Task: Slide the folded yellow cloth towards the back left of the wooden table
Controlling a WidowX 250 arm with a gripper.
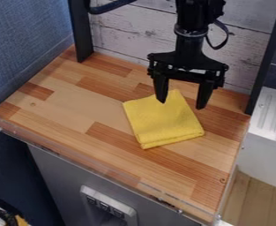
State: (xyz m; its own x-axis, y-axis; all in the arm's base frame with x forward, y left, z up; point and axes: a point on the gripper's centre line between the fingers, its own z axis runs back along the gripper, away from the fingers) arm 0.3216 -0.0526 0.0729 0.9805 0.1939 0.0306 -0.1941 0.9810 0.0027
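The tool [181, 105], fingers spread wide, hangs near the far corner of the folded yellow cloth [163, 121], which lies toward the tabletop's [75, 106] front edge from it; the height between them is hard to judge.

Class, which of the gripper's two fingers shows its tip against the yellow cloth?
The finger nearer the picture's left edge: its tip shows against the yellow cloth, while the other finger ends against the wooden top.
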